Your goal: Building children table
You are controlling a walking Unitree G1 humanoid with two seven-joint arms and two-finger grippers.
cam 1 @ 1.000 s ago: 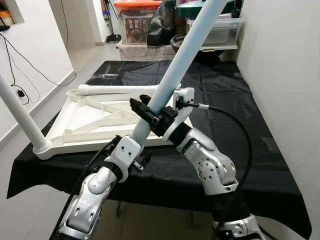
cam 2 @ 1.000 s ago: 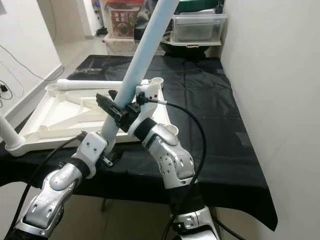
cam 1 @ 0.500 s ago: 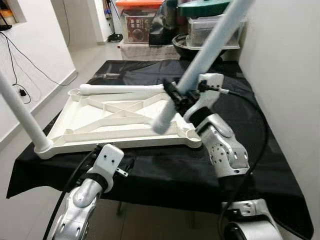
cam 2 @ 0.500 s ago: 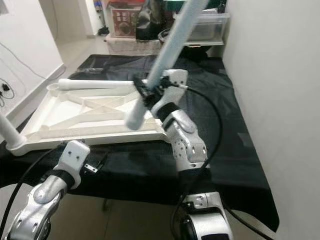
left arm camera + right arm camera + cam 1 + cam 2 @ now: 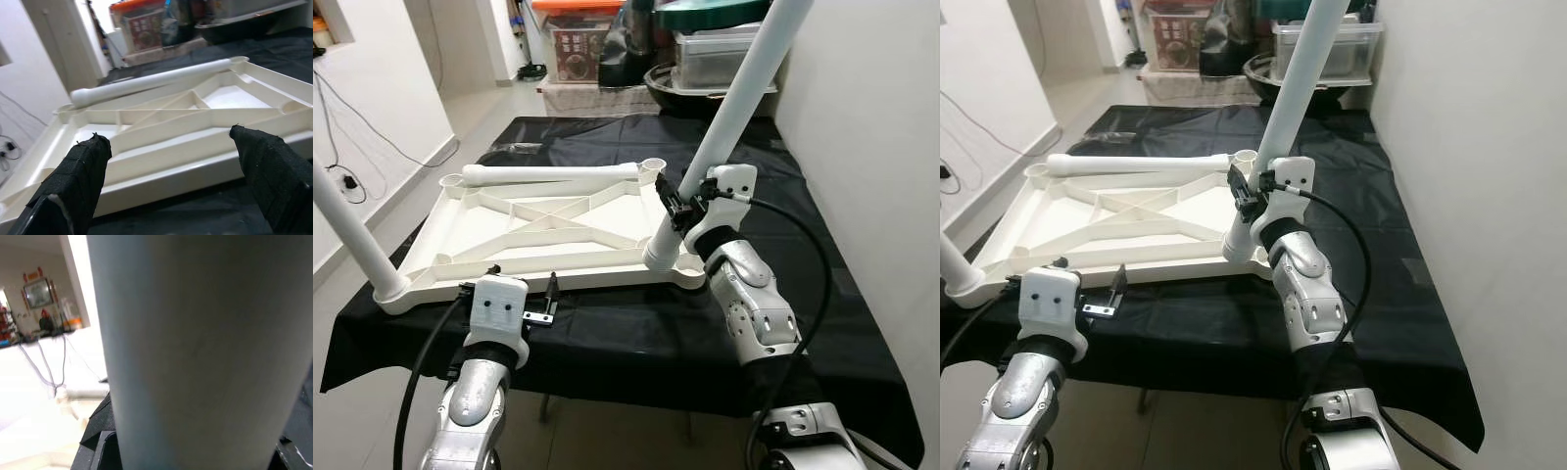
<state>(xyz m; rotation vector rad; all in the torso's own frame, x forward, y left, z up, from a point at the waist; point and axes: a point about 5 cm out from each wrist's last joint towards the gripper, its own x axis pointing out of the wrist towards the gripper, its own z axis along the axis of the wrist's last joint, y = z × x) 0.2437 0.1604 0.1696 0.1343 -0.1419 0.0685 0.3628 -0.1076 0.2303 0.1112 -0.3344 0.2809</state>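
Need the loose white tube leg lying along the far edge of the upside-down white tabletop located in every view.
Left eye: loose white tube leg, upper centre-left, along the upside-down white tabletop's far edge.
Right eye, upper left, same edge.
Left wrist, crossing the upper middle, beyond the open left gripper.
Right wrist: cannot tell; the held pale tube leg blocks it.
Shared landmark: the tabletop's crossed ribs.
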